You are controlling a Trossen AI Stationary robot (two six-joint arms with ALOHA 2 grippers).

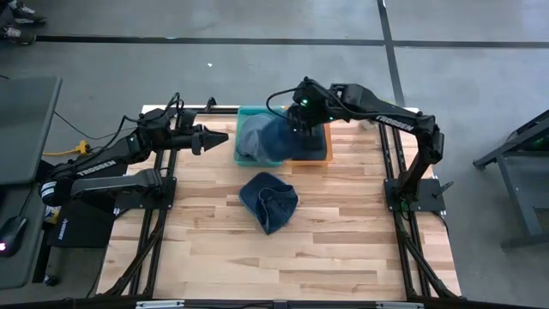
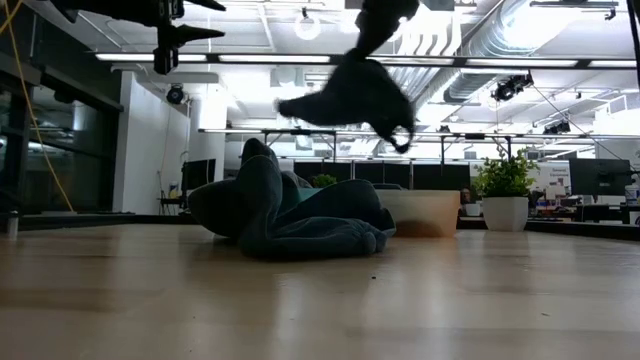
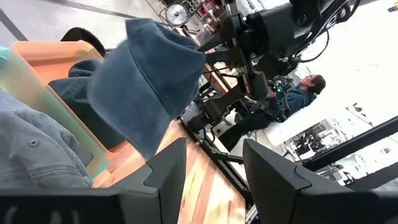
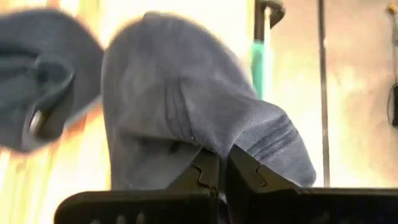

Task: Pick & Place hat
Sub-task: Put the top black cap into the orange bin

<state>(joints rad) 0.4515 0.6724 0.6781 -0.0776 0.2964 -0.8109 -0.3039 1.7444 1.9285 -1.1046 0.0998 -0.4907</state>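
R gripper (image 1: 296, 120): jaws clamped on blue hat (image 1: 276, 137), held up off table, above the bins at far edge.
L gripper (image 1: 219, 137): jaws apart, empty, just beside teal bin (image 1: 244, 116), apart from hat.
Bins: teal + orange bin (image 1: 316, 153) touching, side by side.
2nd hat (image 1: 268, 200): crumpled mid-table, near bins.
Room: bare wood table (image 1: 343, 240) on near side.
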